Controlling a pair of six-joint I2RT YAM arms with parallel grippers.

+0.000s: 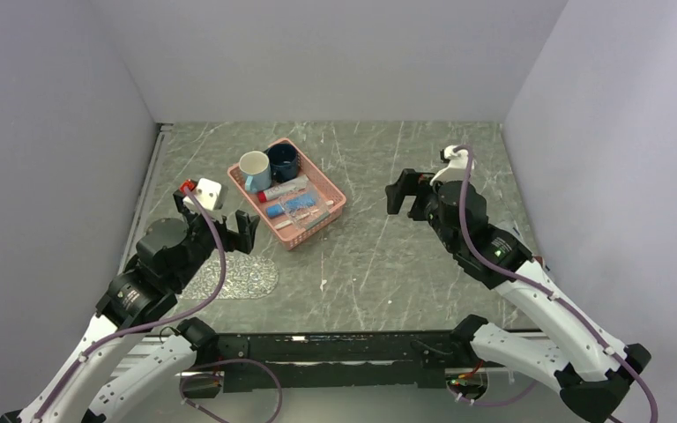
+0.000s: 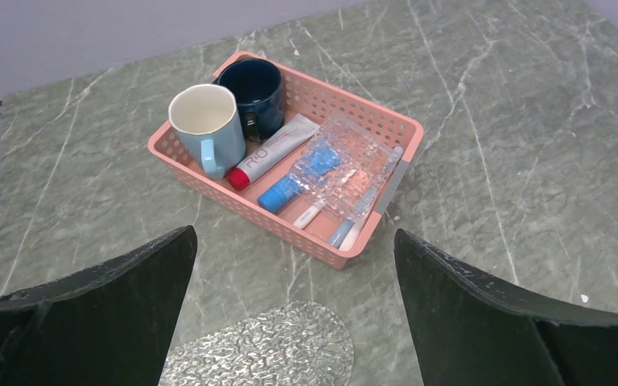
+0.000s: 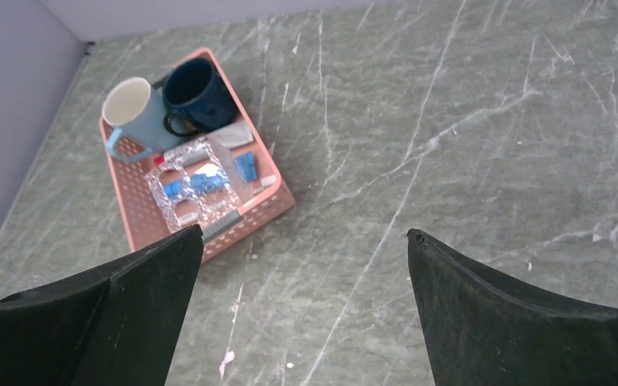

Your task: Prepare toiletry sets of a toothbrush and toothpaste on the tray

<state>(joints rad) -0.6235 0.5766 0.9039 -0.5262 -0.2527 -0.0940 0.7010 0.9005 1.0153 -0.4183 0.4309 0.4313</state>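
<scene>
At 12 o'clock from my left gripper (image 2: 294, 237): basket (image 2: 406, 129) holds toothpaste (image 2: 273, 150) and toothbrush (image 2: 312, 213); tray (image 2: 273, 354) at 6. Left and right gripper (image 3: 304, 233) wide, empty, staged to pick.

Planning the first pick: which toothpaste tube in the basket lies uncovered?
The white tube with the red end, beside the light blue mug. The blue tube is partly covered by the clear box.

Perforated pink plastic basket (image 2: 290, 229); clear, pebbly, glittering plastic tray (image 2: 265, 350); glossy-glazed light-blue mug (image 2: 209, 133) and dark-blue mug (image 2: 257, 92); smooth, matt, stone-veined table (image 2: 515, 161).
</scene>
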